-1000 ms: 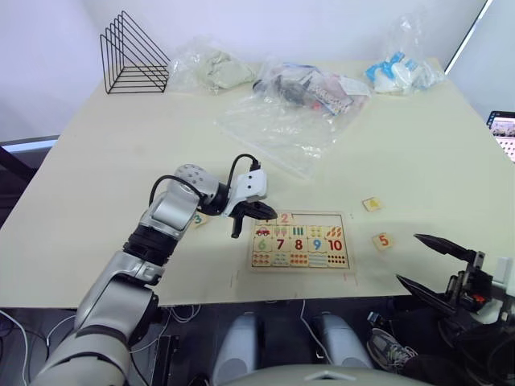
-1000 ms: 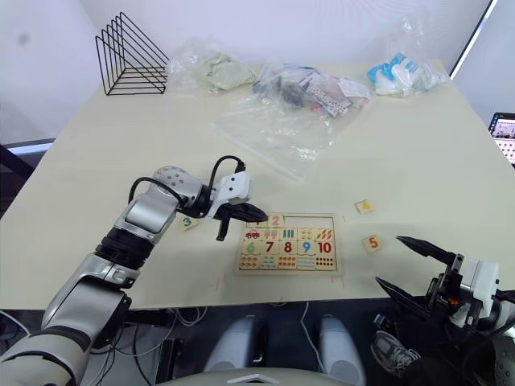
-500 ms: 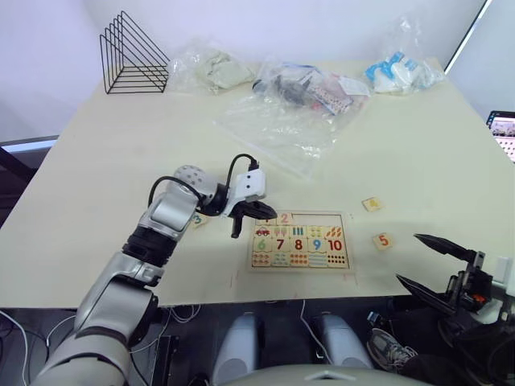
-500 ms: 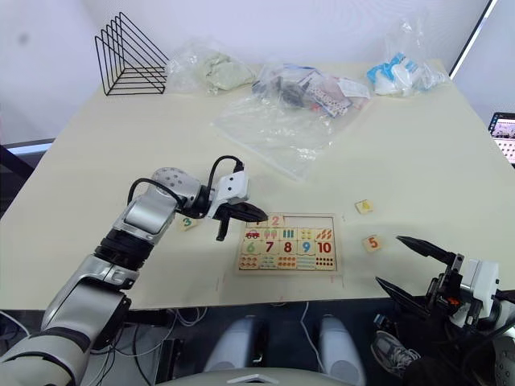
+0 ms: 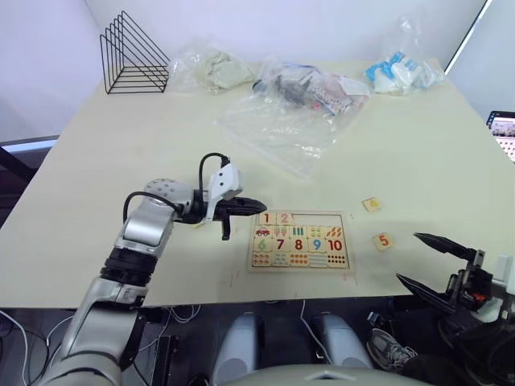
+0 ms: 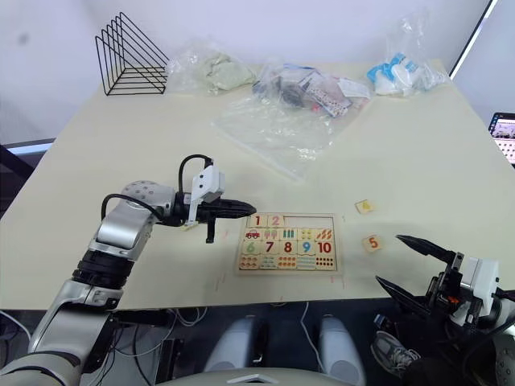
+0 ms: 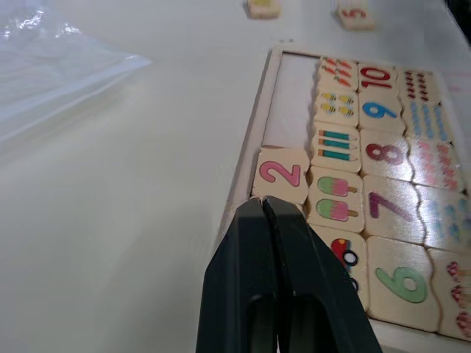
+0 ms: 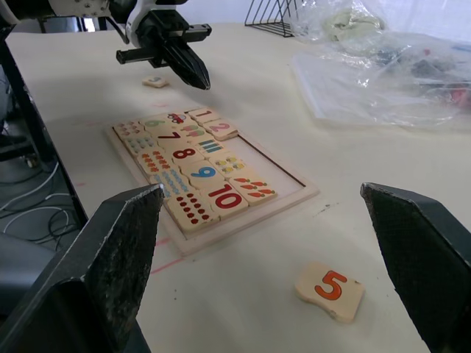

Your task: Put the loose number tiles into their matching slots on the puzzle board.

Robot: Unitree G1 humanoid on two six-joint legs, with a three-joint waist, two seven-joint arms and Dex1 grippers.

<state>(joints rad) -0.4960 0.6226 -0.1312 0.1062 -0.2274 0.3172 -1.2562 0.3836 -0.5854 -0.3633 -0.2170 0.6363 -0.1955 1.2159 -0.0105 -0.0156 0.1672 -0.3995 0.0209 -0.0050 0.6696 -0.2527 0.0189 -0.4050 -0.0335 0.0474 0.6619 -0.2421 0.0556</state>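
Left gripper [image 7: 266, 202] — smooth black fingers pressed together — beside the flat light-wood puzzle board [image 5: 346, 269]; right gripper [image 8: 294, 213] fingers wide apart.

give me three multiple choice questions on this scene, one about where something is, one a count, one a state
1. Where does the 5 tile lie?
A. on the table to the right of the puzzle board
B. in the board's top row
C. inside the wire rack

2. How many number tiles sit in the top row of the puzzle board?
A. none
B. two
C. five

3. How do the jaws of the left gripper stand?
A. wide open
B. shut on a tile
C. shut and empty

Answers:
1. A: the 5 tile rests on the bare table, apart from the board's right rim.
2. B: only the 1 tile and the 2 tile are there, the slots beside them being bare.
3. C: the left wrist view shows its two fingers pressed together with nothing between.
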